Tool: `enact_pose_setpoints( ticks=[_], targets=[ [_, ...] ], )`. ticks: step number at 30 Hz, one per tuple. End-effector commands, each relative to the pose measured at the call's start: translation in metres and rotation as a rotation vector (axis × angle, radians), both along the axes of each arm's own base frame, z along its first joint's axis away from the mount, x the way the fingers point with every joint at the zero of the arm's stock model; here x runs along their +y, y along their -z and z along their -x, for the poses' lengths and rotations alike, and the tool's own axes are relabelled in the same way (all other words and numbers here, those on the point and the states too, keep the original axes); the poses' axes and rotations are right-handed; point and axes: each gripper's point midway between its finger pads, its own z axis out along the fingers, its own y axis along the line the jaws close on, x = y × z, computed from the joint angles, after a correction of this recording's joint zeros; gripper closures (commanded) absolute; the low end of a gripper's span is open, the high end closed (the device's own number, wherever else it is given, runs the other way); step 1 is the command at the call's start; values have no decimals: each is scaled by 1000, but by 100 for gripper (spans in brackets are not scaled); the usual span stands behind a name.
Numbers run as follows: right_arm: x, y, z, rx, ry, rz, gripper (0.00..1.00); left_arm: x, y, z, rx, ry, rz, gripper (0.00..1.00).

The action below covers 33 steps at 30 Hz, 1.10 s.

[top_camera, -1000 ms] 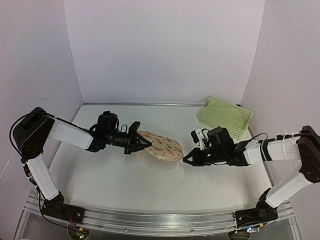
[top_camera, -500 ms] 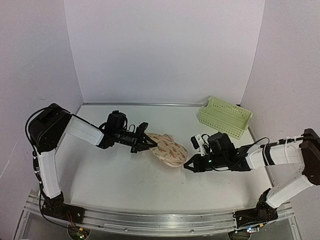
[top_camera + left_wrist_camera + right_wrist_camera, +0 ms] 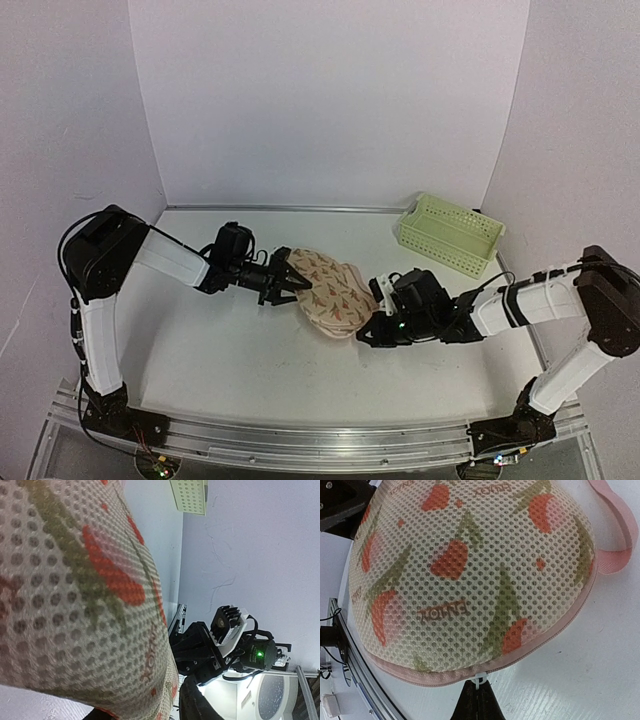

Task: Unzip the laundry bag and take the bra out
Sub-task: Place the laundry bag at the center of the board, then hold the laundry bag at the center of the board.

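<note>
The beige leaf-printed mesh laundry pouch [image 3: 325, 295] lay zipped on the white tabletop [image 3: 250, 360] (bra unseen), the right pincer [image 3: 477, 702] pinched shut on its white zip pull [image 3: 479, 679], the left pincer [image 3: 287, 282] open-fingered at the other end, so a tug might drag the unanchored pouch.

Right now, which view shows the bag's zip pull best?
Right wrist: the white zip pull sits sharp at the pink rim, pinched by the right gripper. Top view: too small to make out. Left wrist: only the bag mesh.
</note>
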Motion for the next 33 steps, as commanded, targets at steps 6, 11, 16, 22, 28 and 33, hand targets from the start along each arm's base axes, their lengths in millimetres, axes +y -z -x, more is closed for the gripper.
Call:
enact_pose_setpoints(
  ticks=[6,11,16,22,28,33],
  targets=[
    [39,-27,-26,-32,29,-80,100,24,-2,-1,-32,-74,-82,63],
    [55,-29,-32,-23,21,-86,100,43,16,-3,-41,-114,-264,58],
    [74,-29,-37,-11,-7,-82,100,65,13,-3,-56,-172,-370,49],
    [97,-24,-42,12,-34,-69,100,86,2,0,-91,-232,-450,37],
    [122,-18,-48,21,-72,-62,100,90,-13,20,-57,-225,-403,33],
    [147,-21,-51,2,-113,-64,100,87,-28,32,-26,-221,-322,30]
  ],
)
